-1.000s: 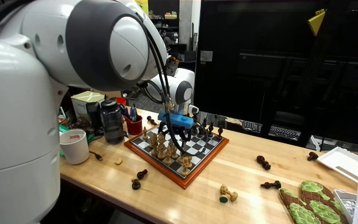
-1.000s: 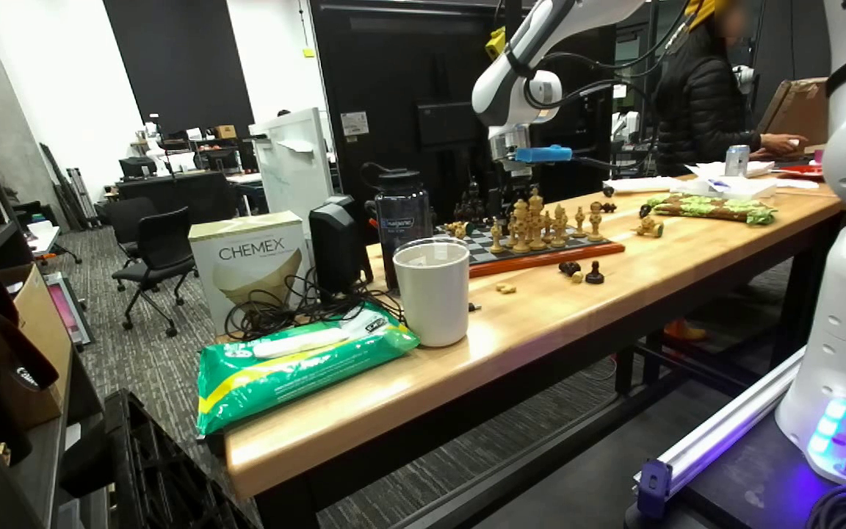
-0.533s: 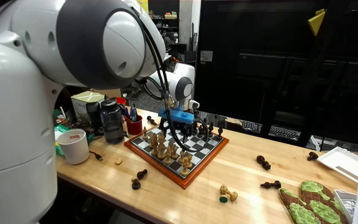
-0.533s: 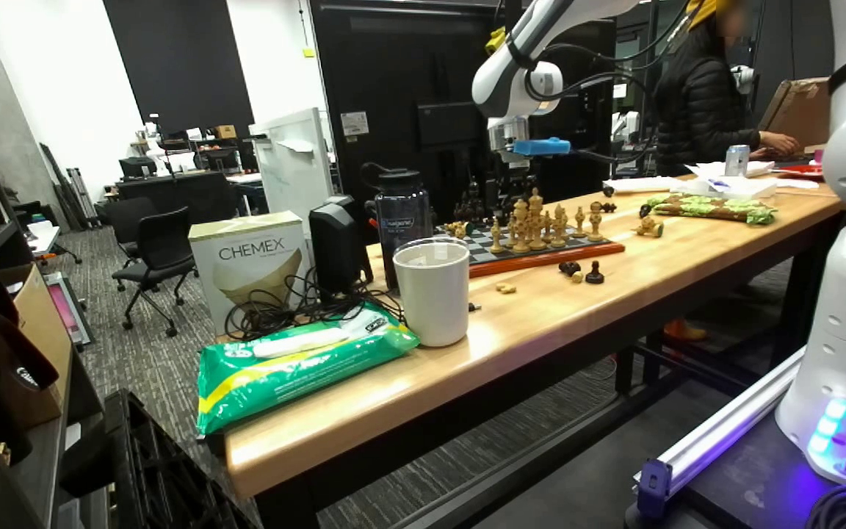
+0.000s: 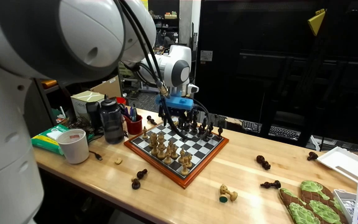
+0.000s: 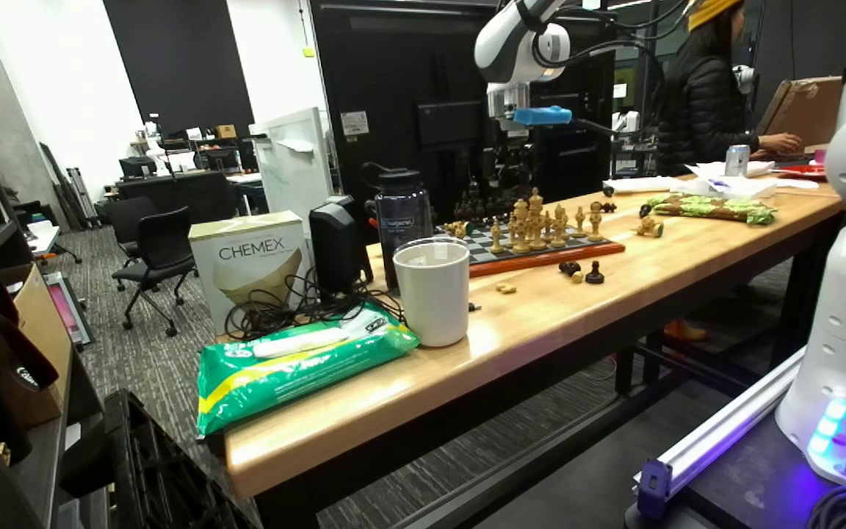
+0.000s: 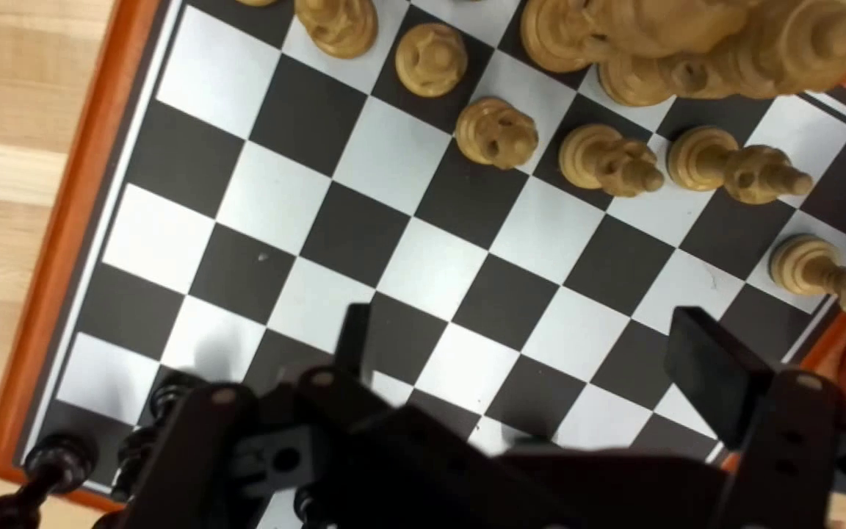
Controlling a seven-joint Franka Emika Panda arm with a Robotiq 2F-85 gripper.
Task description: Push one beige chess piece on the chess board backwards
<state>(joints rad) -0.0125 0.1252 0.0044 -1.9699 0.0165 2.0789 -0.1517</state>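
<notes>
The chess board (image 5: 197,174) lies on the table with its reddish-brown frame; it also shows in an exterior view (image 6: 548,258) and in the wrist view (image 7: 78,176). Several beige chess pieces stand near one side, shown in both exterior views (image 5: 161,152) (image 6: 535,224). In the wrist view, one beige piece (image 7: 496,134) stands forward of others, and another (image 7: 805,266) stands near the right edge. My gripper (image 7: 522,327) is open over bare squares, with nothing between its fingers. In both exterior views, my gripper (image 5: 174,116) (image 6: 515,158) hangs above the board's far part, apart from the beige pieces.
Dark pieces (image 5: 210,128) stand at the board's far side. Loose beige pieces (image 5: 227,193) and dark pieces (image 5: 270,184) lie on the table. A water bottle (image 5: 112,123), red pen cup (image 5: 134,126) and white cup (image 5: 74,147) stand beside the board.
My gripper has risen. The pieces on the board show no clear movement.
</notes>
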